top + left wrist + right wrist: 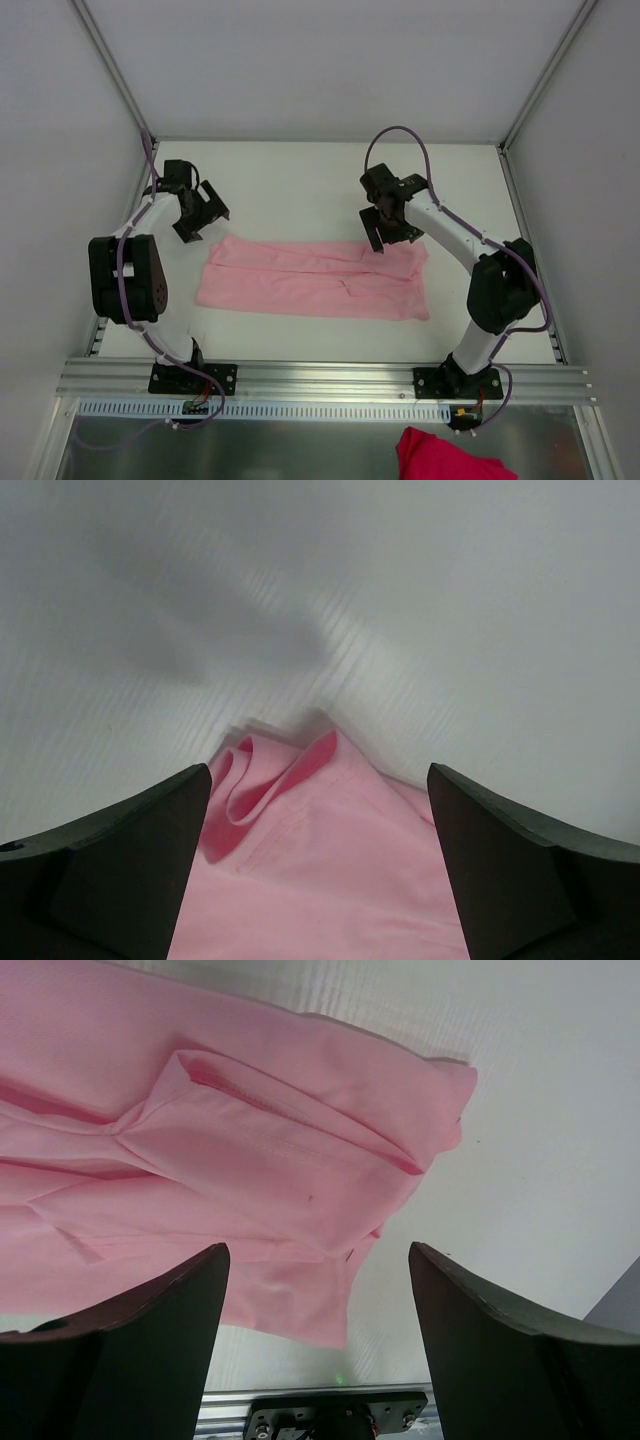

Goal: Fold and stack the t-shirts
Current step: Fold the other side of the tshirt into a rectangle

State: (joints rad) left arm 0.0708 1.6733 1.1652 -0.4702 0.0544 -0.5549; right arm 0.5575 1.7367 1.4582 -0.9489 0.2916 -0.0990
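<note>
A pale-pink t-shirt lies flat on the white table, folded into a long band running left to right. My left gripper hovers just off the band's far left corner. It is open, and in the left wrist view a curled corner of the t-shirt lies below the gap between its dark fingers. My right gripper stands over the band's far edge near its right end, also open. The right wrist view shows the t-shirt, with its folded sleeve, beneath the gripper, which holds nothing.
A darker magenta cloth lies below the aluminium rail at the near edge. Grey walls close in the table on the left, right and back. The rail and a bracket show in the right wrist view.
</note>
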